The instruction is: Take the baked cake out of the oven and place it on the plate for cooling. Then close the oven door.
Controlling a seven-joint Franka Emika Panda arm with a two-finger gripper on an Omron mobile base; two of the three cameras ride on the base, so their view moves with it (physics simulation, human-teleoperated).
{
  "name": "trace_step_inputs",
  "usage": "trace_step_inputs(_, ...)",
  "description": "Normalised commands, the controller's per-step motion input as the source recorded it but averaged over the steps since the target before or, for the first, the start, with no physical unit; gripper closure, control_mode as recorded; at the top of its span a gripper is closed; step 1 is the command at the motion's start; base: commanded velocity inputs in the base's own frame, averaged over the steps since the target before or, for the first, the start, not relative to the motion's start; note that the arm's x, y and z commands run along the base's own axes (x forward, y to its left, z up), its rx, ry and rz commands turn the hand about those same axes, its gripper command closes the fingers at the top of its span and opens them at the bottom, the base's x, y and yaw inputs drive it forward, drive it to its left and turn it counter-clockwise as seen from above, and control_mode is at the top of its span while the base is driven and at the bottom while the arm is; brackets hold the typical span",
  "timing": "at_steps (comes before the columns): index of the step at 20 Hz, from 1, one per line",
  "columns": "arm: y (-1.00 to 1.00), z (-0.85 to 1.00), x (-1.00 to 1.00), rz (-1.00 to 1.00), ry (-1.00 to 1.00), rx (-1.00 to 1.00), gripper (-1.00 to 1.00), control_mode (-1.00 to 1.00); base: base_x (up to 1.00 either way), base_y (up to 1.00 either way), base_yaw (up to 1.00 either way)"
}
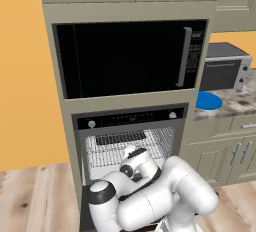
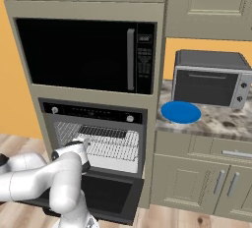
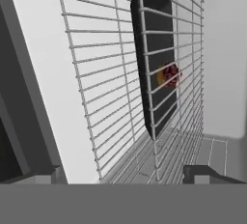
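Hand view: rolled; looks into oven (image 3: 96, 97) past wire rack (image 3: 111, 73).
Oven: built-in, below microwave (image 1: 125, 58); cavity holds wire racks; cake (image 3: 170, 75) seen through rack wires, in dark baking tray.
Oven door (image 2: 106, 192): dropped open, lying flat in front of cavity.
Plate (image 2: 180, 112): blue, bare, on counter (image 2: 221, 121) right of oven, in front of toaster oven (image 2: 211, 84).
Gripper (image 3: 128, 175): at oven mouth; jaws spread wide, fingertips (image 3: 200, 174) well apart; holds nothing, touches nothing; cake far beyond tips.
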Motion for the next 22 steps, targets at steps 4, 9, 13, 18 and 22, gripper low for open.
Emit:
trace_step_inputs(4, 0.06, -0.14, 0.13, 0.00, 0.00, -0.01, -1.00, -1.00, 0.00, 0.00, 0.00)
trace_step_inputs(9, 0.02, -0.25, 0.11, 0.00, 0.00, -0.01, -1.00, -1.00, 0.00, 0.00, 0.00)
trace_step_inputs(13, 0.00, -0.20, 0.23, 0.00, 0.07, 0.00, -1.00, -1.00, 0.00, 0.00, 0.00)
trace_step_inputs(18, 0.00, -0.14, 0.37, 0.00, 0.13, 0.00, -1.00, -1.00, 0.00, 0.00, 0.00)
trace_step_inputs(22, 0.00, -0.05, 0.39, 0.00, 0.10, 0.00, -1.00, -1.00, 0.00, 0.00, 0.00)
